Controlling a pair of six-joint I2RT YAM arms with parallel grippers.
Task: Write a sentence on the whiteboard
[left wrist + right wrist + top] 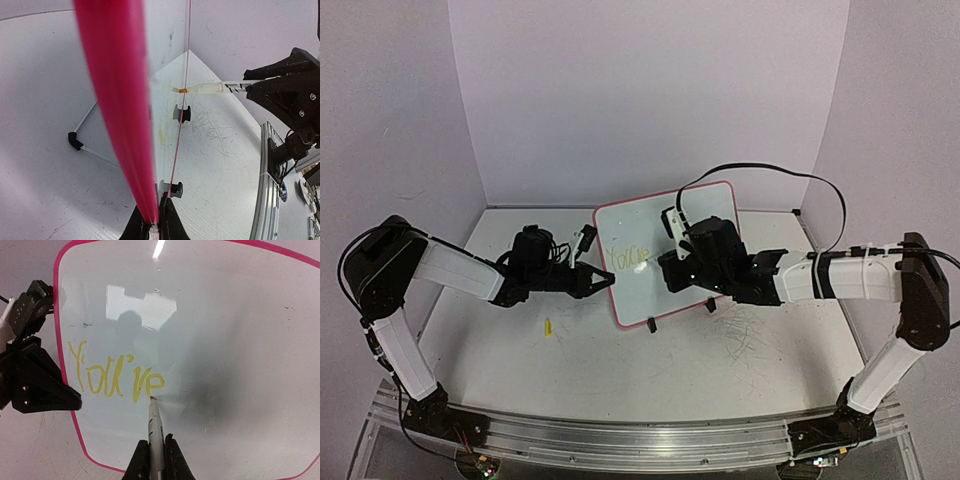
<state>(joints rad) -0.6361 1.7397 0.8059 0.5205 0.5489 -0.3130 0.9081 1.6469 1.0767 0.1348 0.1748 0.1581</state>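
The whiteboard (640, 235) stands tilted on its black wire stand at mid-table, white with a pink rim (117, 110). My left gripper (603, 280) is shut on its left edge, the rim pinched between the fingers (152, 227). My right gripper (156, 460) is shut on a white marker (156, 432), whose yellow-orange tip touches the board (225, 340) just under the last letter. The sentence (116, 376) reads "You've" in pale yellow; it also shows faintly as yellow writing (625, 257) in the top view. The left wrist view shows the marker (207, 89) meeting the board edge-on.
A small yellow cap-like piece (548, 326) lies on the table left of the board. Grey scribble marks (745, 330) cover the table under my right arm. White walls close in the back and sides. A metal rail (650, 440) runs along the near edge.
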